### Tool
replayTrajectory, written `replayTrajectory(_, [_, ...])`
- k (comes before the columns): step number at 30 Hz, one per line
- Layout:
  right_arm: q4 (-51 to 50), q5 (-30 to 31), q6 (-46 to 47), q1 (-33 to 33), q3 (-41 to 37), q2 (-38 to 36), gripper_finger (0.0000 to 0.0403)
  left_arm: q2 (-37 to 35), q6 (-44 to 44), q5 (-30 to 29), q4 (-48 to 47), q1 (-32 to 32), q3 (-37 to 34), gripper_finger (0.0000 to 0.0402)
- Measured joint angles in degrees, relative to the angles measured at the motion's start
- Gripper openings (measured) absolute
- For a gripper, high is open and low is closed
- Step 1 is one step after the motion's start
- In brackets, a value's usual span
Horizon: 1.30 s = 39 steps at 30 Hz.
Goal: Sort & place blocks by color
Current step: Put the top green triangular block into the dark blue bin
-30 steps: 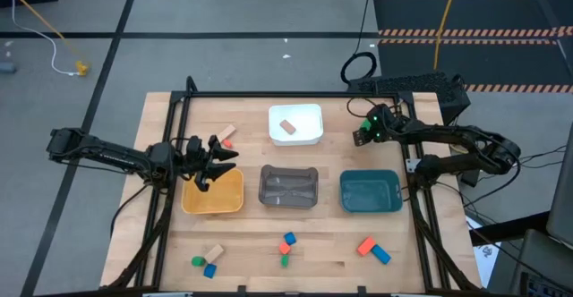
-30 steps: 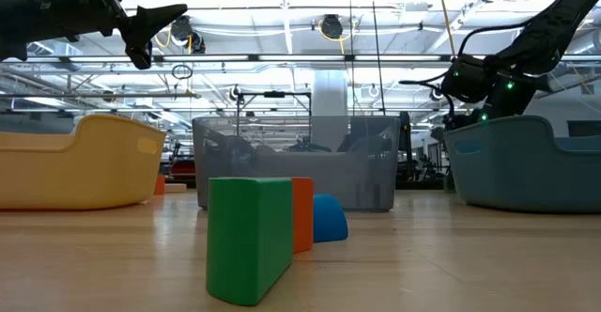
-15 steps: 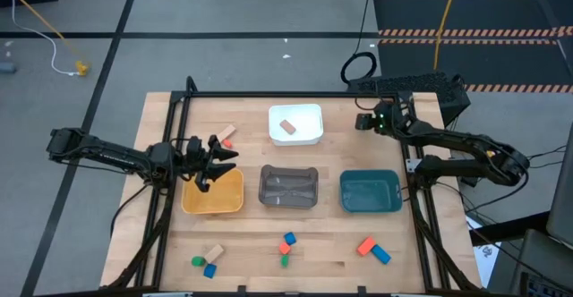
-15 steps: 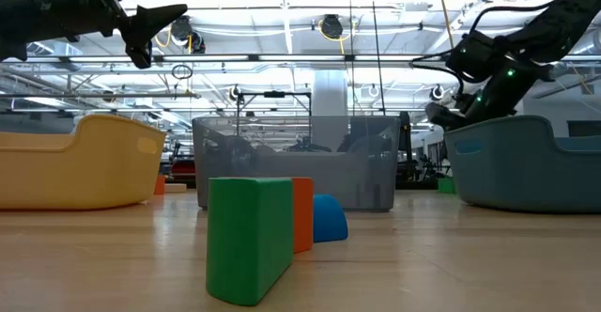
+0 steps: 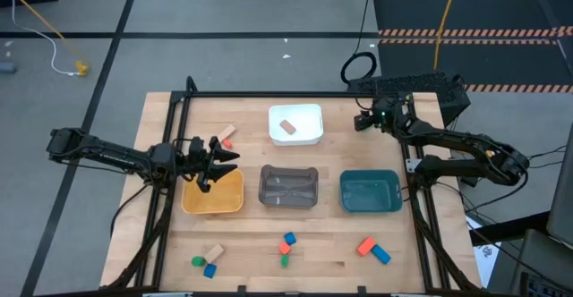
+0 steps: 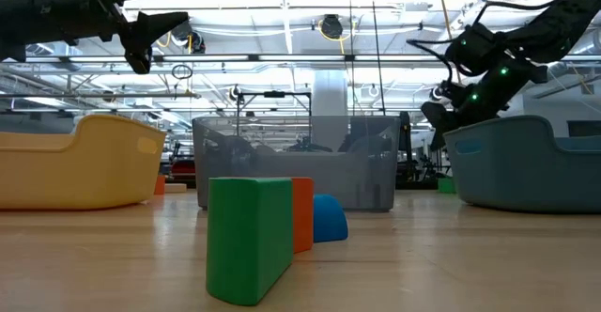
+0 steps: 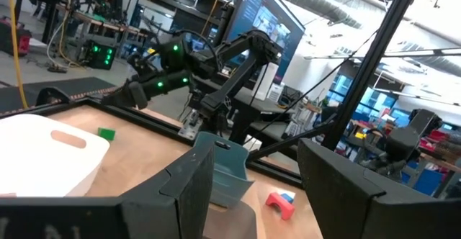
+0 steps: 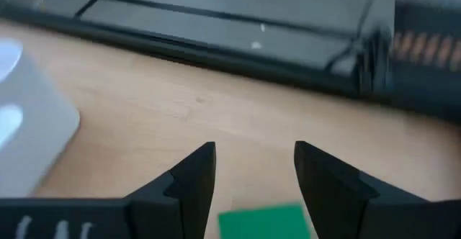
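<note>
Small blocks lie near the table's front edge: a green, a tan and a blue one (image 5: pixel 210 270) at left, a blue, red and green trio (image 5: pixel 286 249) in the middle, and a red (image 5: pixel 365 246) and a blue one at right. A tan block (image 5: pixel 286 126) lies in the white tray (image 5: pixel 309 139). Tan and red blocks (image 5: pixel 226 135) lie at the far left. A green block (image 8: pixel 263 223) rests flat on the table at the far right, below my open right gripper (image 5: pixel 360 123). My left gripper (image 5: pixel 228 156) hovers open over the yellow tray's (image 5: pixel 213 206) far edge.
A grey tray (image 5: pixel 288 200) and a teal tray (image 5: pixel 370 206) stand in a row with the yellow one across the table's middle. A black frame rail (image 5: pixel 269 95) runs along the far edge. Bare wood lies between the trays and the front blocks.
My right gripper has risen a little and shifted toward the table's far edge, turning as it went; its fingers now slant downward over the green block, which has stayed on the table. Its fingers stay equally apart.
</note>
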Motion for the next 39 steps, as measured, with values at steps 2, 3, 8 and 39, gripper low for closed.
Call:
replayTrajectory(2, [-2.12,0.02,9.0,0.0,0.0,0.0,0.0181,0.0,0.06,0.0,0.02,0.0,0.0,0.02])
replayTrajectory(3, [-2.8,0.06,12.39,0.0,0.0,0.01,0.0181,0.0,0.04,-0.02,0.07,0.0,0.0,0.02])
replayTrajectory(8, [-2.09,1.6,15.76,0.02,0.0,0.0,0.0181,0.0,0.02,0.0,0.07,0.0,0.0,0.02])
replayTrajectory(39, [2.65,-9.2,-8.36,0.48,0.08,15.31,0.018,0.0,-1.53,0.0,0.08,0.0,0.0,0.02])
